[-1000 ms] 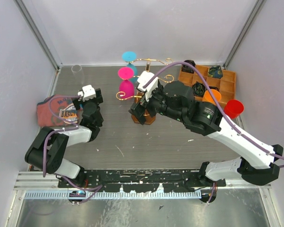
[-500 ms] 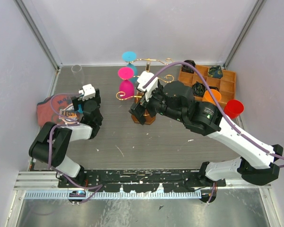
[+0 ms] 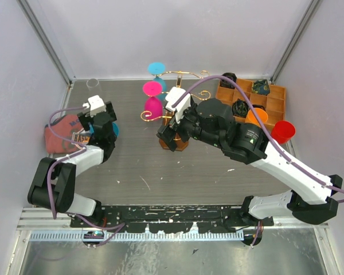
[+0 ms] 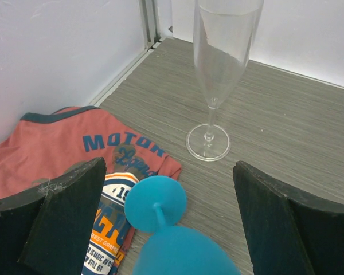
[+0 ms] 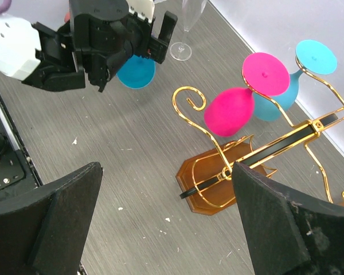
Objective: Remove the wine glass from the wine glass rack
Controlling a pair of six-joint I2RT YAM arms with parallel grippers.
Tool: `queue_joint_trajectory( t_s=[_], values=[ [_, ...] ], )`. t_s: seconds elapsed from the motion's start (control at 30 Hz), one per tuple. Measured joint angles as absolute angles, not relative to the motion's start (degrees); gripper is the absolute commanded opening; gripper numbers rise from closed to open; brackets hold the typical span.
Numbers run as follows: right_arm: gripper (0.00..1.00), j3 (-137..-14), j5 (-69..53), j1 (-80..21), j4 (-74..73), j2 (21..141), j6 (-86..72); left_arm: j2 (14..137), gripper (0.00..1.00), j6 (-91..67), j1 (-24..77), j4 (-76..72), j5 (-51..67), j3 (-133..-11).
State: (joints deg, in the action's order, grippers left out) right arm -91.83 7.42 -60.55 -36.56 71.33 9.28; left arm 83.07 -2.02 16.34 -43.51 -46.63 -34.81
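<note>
The wine glass rack (image 3: pixel 182 90) is a gold wire stand on a brown wooden base (image 5: pixel 209 183). A pink wine glass (image 3: pixel 153 103) (image 5: pixel 229 110) and a blue one (image 3: pixel 156 69) (image 5: pixel 275 97) hang on it upside down. Another blue wine glass (image 4: pixel 160 200) (image 3: pixel 113 129) is off the rack, lying on the table below my left gripper. The (image 4: pixel 169 163) (image 3: pixel 103 129) fingers stand wide apart and do not visibly touch it. Its foot (image 5: pixel 136 71) points toward the shirt. My right gripper (image 5: pixel 166 223) (image 3: pixel 166 137) is open and empty, high above the table at the rack.
A clear flute glass (image 4: pixel 215 74) (image 3: pixel 93 83) stands at the back left corner. A folded red shirt (image 4: pixel 51 149) (image 3: pixel 63 134) lies by the left wall. A compartmented wooden tray (image 3: pixel 278 94), an orange cup (image 3: pixel 256 116) and a red cup (image 3: pixel 282 130) are at the right.
My left gripper has moved left and back toward the shirt and the flute. The blue glass now shows beside it. The right arm has not moved.
</note>
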Motion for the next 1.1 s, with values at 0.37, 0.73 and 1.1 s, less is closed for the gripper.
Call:
queue_joint_trajectory(
  t_s=[0.37,0.73,1.1],
  values=[
    [1.0,-91.83,7.4,-60.51,-36.56,72.05,9.54,78.98,0.98,-8.08,11.38,-29.39,-40.29,-39.88],
    [1.0,-90.8,7.49,-60.51,-36.56,72.05,9.54,78.0,0.88,-12.69,11.44,-5.58,-28.34,-50.09],
    [1.0,-87.99,9.41,-60.47,-36.53,71.09,9.56,76.97,0.88,-11.99,22.52,13.89,-25.3,-55.7]
  ],
)
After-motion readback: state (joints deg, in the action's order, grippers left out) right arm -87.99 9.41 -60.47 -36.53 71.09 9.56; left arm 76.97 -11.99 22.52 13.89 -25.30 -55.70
